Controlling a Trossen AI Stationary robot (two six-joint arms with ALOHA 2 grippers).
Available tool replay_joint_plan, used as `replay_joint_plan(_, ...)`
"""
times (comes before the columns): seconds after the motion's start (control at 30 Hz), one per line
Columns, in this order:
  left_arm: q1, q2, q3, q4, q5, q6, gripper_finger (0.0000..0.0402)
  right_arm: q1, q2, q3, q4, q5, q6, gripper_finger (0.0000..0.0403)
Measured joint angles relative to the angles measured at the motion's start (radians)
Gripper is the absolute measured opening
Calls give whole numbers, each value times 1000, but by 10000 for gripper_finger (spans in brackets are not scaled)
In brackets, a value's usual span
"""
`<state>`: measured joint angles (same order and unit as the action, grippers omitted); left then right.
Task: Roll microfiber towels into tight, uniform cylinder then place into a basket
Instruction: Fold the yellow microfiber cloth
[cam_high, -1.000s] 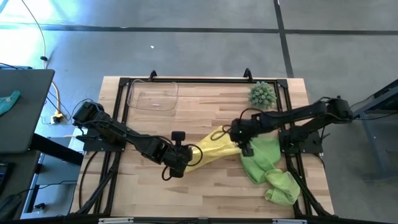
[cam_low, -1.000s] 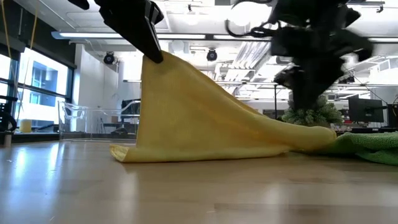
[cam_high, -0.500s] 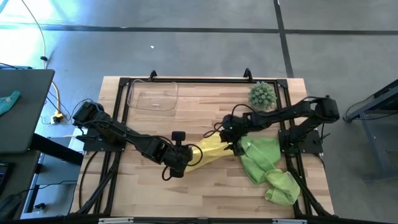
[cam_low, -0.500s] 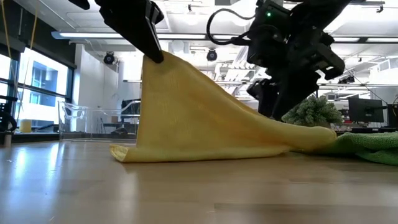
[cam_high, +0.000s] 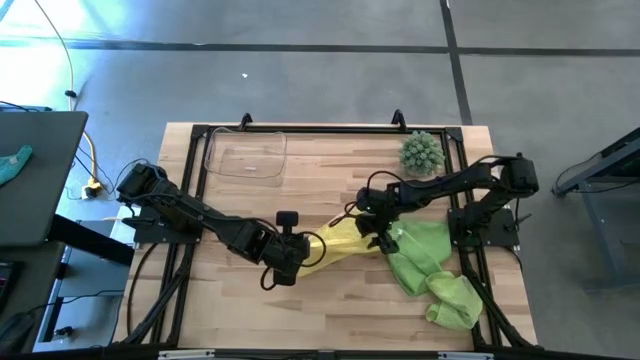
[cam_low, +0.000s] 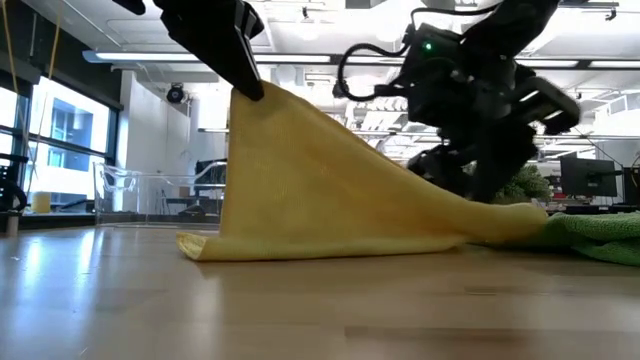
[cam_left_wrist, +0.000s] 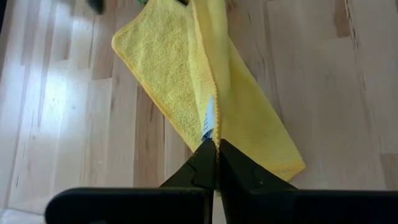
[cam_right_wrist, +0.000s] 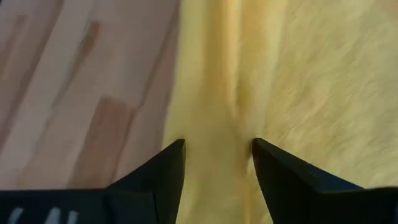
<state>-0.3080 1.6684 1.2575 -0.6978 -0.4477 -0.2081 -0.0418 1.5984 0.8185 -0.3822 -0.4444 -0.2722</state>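
The pale yellow towel (cam_high: 340, 240) lies mid-table. Its left part is raised like a tent (cam_low: 300, 180), its lower edge is on the wood, and its right end (cam_low: 505, 215) rests by the light green towels (cam_high: 425, 262). My left gripper (cam_high: 302, 250) is shut on the raised part. My right gripper (cam_high: 374, 230) is open, low over the towel's right end, with its fingers on either side of a ridge in the cloth (cam_right_wrist: 233, 106). The clear basket (cam_high: 246, 155) stands at the far left. My left gripper pinches the yellow towel's hemmed edge (cam_left_wrist: 215, 138) between its two fingers, which point down from above. The held part is lifted (cam_low: 252, 98). The cloth slopes down from it to the table, fairly taut toward the right end. My right gripper's fingers (cam_right_wrist: 176, 163) stand either side of the yellow ridge; I cannot tell whether they touch it.
A spiky round green plant (cam_high: 422, 151) stands at the far right. A second green towel lies bunched at the near right (cam_high: 452, 302). Bare wood (cam_high: 240, 310) shows near the front left. Black frame rails (cam_high: 330, 130) border the table.
My right gripper has gone toward the table's left, from above the green towel to over the yellow towel's right end, and has turned. My left gripper and the raised yellow towel have stayed as they were.
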Motion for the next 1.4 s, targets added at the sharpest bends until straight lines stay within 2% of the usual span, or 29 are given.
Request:
replay_joint_plan(0.23, 0, 0, 0, 0, 0, 0, 3, 0, -2, 0, -130, -7, 1, 118)
replay_joint_plan(0.57, 0, 0, 0, 0, -1, -2, 3, 0, -2, 0, -175, -10, 69, 52)
replay_joint_plan(0.73, 0, 0, 0, 0, -11, -26, 3, 0, -2, 50, -283, 3, 110, 17)
replay_joint_plan(0.93, 0, 0, 0, 10, -17, -29, 3, 18, -2, 155, -397, 142, 116, 2)
replay_joint_plan(1.07, 2, 0, 6, 0, -75, -67, 3, 30, -2, 238, -487, 249, 123, 1)
replay_joint_plan(1.4, 49, 0, 239, -319, -112, -133, 3, 19, -7, 466, -762, 424, 64, 0)
